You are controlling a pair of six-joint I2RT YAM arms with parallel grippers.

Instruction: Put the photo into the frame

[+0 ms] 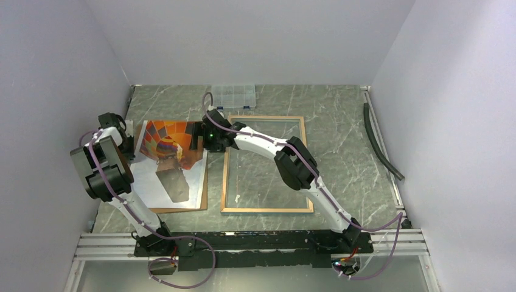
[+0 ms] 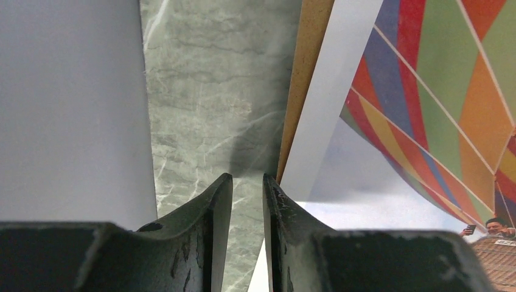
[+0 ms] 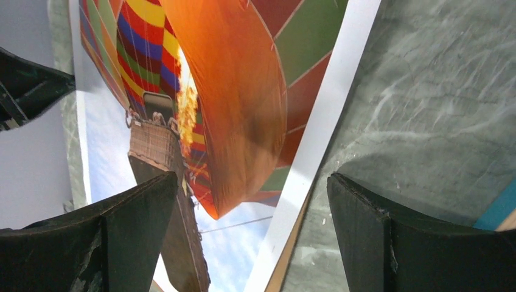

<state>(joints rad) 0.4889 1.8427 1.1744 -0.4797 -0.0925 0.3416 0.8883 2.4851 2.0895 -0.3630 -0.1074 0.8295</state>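
Note:
The photo (image 1: 170,167), a hot-air balloon print with a white border, lies face up on the brown backing board (image 1: 205,194) at the left. The frame (image 1: 268,210) lies to its right, wood-coloured back up, with the table showing through its pane. My right gripper (image 1: 195,137) is open and hovers over the photo's far right edge. In the right wrist view the gripper (image 3: 252,179) straddles the photo's (image 3: 231,91) white border. My left gripper (image 1: 129,146) is at the photo's far left edge. In the left wrist view the gripper (image 2: 247,176) shows a narrow empty gap beside the photo (image 2: 438,79) and the board (image 2: 307,61).
A small clear plastic compartment box (image 1: 233,95) stands at the back, just beyond the frame. A black hose (image 1: 380,143) lies along the right wall. A blue strip of the frame (image 3: 502,207) shows at the right of the right wrist view. White walls close in on three sides.

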